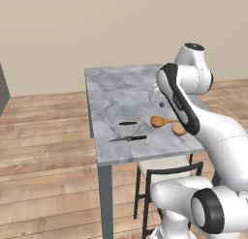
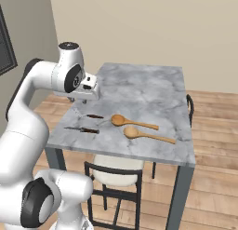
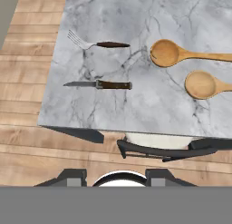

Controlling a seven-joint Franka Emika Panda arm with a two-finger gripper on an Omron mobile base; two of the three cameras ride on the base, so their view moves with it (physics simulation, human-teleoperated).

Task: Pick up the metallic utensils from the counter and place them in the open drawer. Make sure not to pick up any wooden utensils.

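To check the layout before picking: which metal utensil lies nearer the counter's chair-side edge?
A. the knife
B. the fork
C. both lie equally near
A: in the hand view the knife lies between the fork and the counter edge above the chair.

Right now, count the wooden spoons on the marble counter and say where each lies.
2. One wooden spoon lies right of the fork. The second wooden spoon lies beside the first, nearer the counter edge by the chair. Nothing there looks able to hide another.
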